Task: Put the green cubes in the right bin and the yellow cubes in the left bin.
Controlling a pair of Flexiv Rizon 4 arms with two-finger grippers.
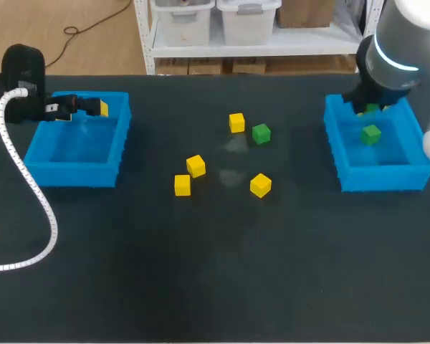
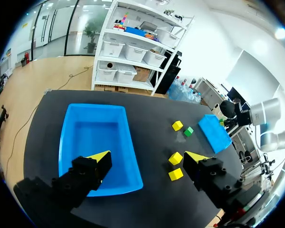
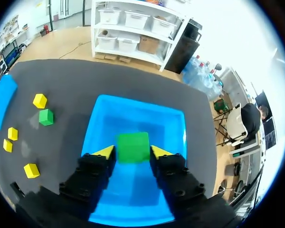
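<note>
My right gripper [image 3: 133,153] hangs over the right blue bin [image 1: 351,175], its fingers against both sides of a green cube [image 3: 133,147]. A second green cube [image 1: 370,134] lies on that bin's floor. My left gripper [image 1: 93,107] stands open and empty above the far edge of the left blue bin [image 1: 72,175]; in its own view the fingers [image 2: 99,159] straddle the bin's near right corner [image 2: 128,183]. Several yellow cubes [image 1: 196,165] and one green cube [image 1: 261,133] lie loose on the mid-table. They also show ahead of the left gripper, among them a yellow cube [image 2: 175,158], and beside the right bin [image 3: 137,102], among them the green cube [image 3: 46,117].
A white coiled cable [image 1: 29,186] trails from my left arm across the table's left side. The black tabletop [image 1: 215,272] stretches to the near edge.
</note>
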